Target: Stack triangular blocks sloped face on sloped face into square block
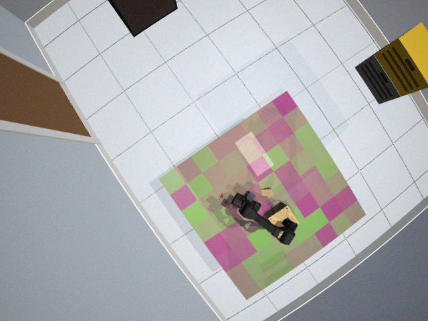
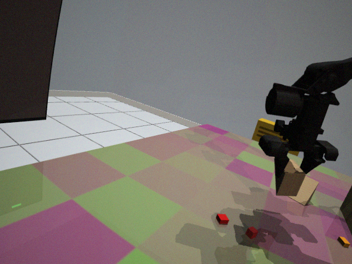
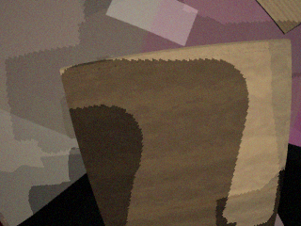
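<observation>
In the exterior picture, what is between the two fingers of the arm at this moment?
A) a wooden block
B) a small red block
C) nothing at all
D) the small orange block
A: the exterior view shows the wooden block between the black fingers, while both red blocks and the orange one lie on the checkered table top.

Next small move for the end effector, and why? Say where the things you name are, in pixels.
I'd shift the end effector (image 1: 251,200) (image 2: 291,182) (image 3: 183,161) sideways toward the free block (image 1: 267,192) (image 2: 307,190) (image 3: 285,18), staying raised. It grips the held block (image 2: 291,183) (image 3: 183,127), but the top view puts it beside the free block, not over it; lowering now would likely miss the slope.
</observation>
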### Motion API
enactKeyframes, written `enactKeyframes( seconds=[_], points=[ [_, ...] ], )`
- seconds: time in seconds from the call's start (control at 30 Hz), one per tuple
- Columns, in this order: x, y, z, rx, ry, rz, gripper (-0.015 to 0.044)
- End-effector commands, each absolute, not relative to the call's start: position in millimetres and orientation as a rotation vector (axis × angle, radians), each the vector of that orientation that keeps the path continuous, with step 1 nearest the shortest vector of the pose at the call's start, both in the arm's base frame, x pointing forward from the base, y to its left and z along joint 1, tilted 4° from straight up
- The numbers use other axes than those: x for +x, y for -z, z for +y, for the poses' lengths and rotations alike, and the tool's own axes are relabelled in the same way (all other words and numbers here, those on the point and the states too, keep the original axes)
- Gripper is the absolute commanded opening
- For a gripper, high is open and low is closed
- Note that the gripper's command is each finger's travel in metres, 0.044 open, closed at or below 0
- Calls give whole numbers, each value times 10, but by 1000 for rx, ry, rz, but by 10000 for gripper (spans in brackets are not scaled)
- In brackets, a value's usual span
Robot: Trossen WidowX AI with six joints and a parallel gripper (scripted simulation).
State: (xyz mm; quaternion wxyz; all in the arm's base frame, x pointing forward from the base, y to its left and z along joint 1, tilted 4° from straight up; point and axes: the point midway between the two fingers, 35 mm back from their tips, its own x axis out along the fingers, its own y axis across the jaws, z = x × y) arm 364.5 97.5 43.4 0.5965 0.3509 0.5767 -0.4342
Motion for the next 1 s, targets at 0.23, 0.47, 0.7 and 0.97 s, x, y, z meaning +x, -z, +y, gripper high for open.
enactKeyframes(
  seconds=[0.23,0.47,0.7,0.97],
  points=[
    [3656,-477,957,1178,1225,1201,0],
    [3662,-498,947,1394,1359,1107,0],
    [3667,-523,937,1604,1492,1004,0],
    [3668,-528,935,1648,1520,982,0]
  ],
)
